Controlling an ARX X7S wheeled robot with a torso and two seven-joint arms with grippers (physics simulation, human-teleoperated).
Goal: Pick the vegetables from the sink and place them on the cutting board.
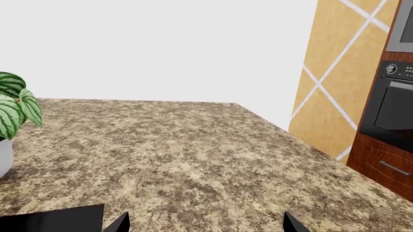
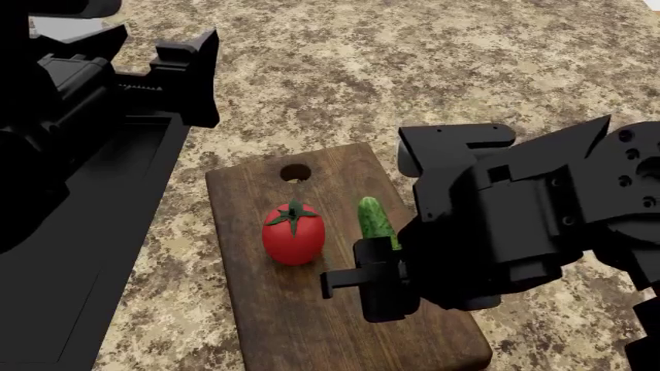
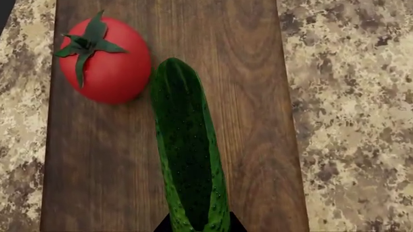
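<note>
Only the tomato lies on the cutting board (image 2: 309,309), upright on its base, stem star showing, and the cucumber (image 2: 376,220) is still held above the board, stretched lengthwise, running straight out ahead of the right gripper (image 3: 200,227). In the right wrist view the cucumber's near end sits between that gripper's two dark fingertips, which flank it closely; the jaws look clamped on it, though only slivers of the tips show. The tomato lies off to one side of the jaws, touching or just beside the cucumber's far end.

Risks, as judged from here:
- If the jaws part while the cucumber is not fully resting on the board, it may roll toward the tomato or off the board's edge onto the granite counter (image 2: 413,62).
- A retreat without enough opening could drag the cucumber back along the wood.
- Any sideways sweep on withdrawal could nudge the tomato, which is round and would roll easily.

Hidden or unclear:
- Left gripper (image 1: 206,226) shows only two fingertip points, spaced well apart, nothing between them, over bare counter.
- The sink (image 2: 73,270) is partly covered by the left arm in the head view; much of its basin is in view and empty.
- How far the cucumber is above the board cannot be told.
</note>
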